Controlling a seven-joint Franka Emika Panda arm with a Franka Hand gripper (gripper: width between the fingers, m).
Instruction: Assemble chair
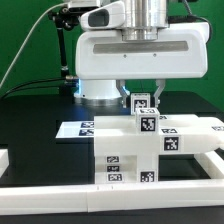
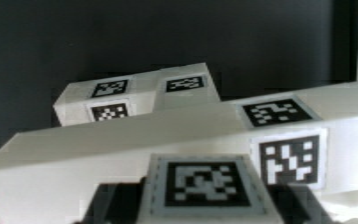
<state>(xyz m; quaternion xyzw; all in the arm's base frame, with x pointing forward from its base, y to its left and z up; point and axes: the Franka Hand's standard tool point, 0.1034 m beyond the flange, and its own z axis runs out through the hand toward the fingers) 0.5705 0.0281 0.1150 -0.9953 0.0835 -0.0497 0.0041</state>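
Note:
My gripper [image 1: 143,98] hangs over the middle of the table, shut on an upright white chair part [image 1: 146,123] that carries black-and-white tags. The part stands on top of a blocky white cluster of chair parts [image 1: 125,166] near the front rail. In the wrist view the dark fingers [image 2: 119,206] flank the tagged held part [image 2: 202,180], and my gripper [image 2: 206,208] is closed on it. Beyond it lie a wide white tagged panel [image 2: 291,125] and a smaller white block [image 2: 131,98]. The lower end of the held part is hidden.
The marker board [image 1: 75,130] lies flat across the table behind the chair parts. A low white rail [image 1: 110,196] borders the front and the exterior view's right side. The arm's base [image 1: 95,90] stands at the back.

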